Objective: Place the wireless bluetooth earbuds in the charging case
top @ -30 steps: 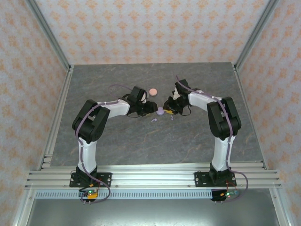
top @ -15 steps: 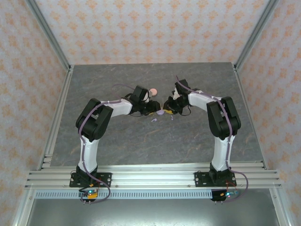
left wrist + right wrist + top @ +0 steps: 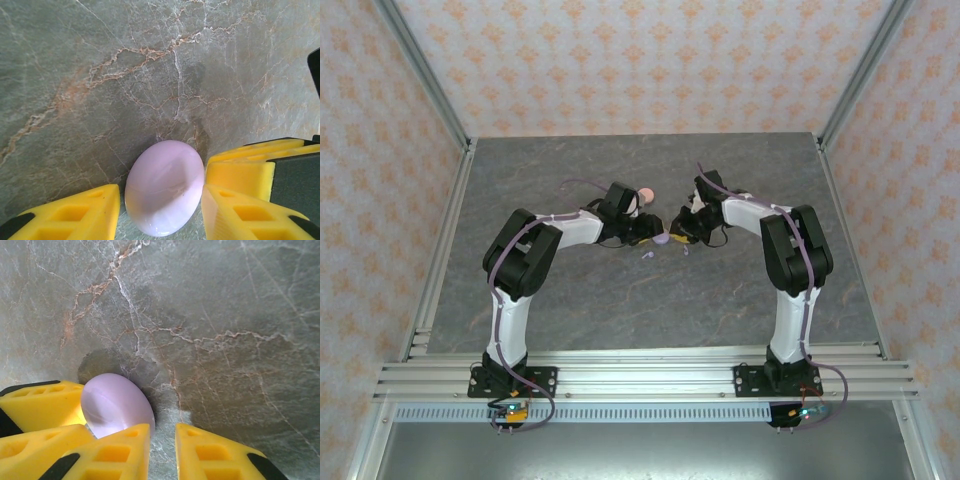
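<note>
Earbuds [image 3: 647, 255] lying loose beside a gripped charging case.

Table [image 3: 570, 310]: grey marbled slab bearing everything.

Left arm [image 3: 525, 262] and right arm [image 3: 796, 252]: both bend inward, their wrists meeting near the table's middle.

Left gripper [image 3: 160, 202]: yellow fingers [image 3: 75, 212] stand either side of the lilac case [image 3: 165, 187], pads against its flanks, clamped on it.

Right gripper [image 3: 162, 445]: its fingers stand almost together, with bare table showing in the narrow slit between them; nothing held. The finger nearer the case lies at the case's rim; touching or just beside cannot be told.

Lilac case: smooth, domed, oval, resting on the table between the two grippers.

Pink case [image 3: 645, 192]: round, salmon, just beyond the left wrist and partly hidden by it.

Earbuds, two lilac: tiny specks on the table on the near side of the lilac case, apart from it. The first lies toward the left arm, the second earbud [image 3: 686, 250] by the right wrist. Their pose is too small to read.
</note>
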Motion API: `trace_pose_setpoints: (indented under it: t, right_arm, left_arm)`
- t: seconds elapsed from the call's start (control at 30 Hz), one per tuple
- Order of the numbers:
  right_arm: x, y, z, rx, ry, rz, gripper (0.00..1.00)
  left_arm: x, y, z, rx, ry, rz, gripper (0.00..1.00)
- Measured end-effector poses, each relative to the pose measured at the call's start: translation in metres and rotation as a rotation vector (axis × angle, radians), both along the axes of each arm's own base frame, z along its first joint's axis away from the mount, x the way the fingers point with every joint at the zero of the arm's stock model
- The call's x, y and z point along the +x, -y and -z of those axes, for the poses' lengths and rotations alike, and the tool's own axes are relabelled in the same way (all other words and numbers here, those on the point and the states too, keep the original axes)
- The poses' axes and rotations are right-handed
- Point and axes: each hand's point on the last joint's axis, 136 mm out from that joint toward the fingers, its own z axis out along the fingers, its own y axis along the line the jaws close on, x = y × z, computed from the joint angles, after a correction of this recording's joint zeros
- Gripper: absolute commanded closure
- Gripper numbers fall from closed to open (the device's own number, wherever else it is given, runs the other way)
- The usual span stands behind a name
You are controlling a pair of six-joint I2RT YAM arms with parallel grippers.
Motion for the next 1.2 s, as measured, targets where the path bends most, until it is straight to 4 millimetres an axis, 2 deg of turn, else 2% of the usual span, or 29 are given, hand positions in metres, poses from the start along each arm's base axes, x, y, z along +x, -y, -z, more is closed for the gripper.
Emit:
trace_pose_setpoints:
  t: [0.4, 0.97, 1.2]
  right_arm:
    - [-0.001, 0.004, 0.008, -0.005, 0.003, 0.026, 0.79]
    - [0.005, -0.006, -0.011, 0.087, 0.048, 0.02, 0.75]
    - [0.003, -0.006, 0.0, 0.081, 0.022, 0.02, 0.75]
  left_arm:
    - [0.0, -0.003, 0.001, 0.022, 0.012, -0.013, 0.52]
    - [-0.002, -0.007, 0.001, 0.039, 0.018, -0.026, 0.52]
    - [-0.002, -0.006, 0.001, 0.033, 0.02, -0.024, 0.51]
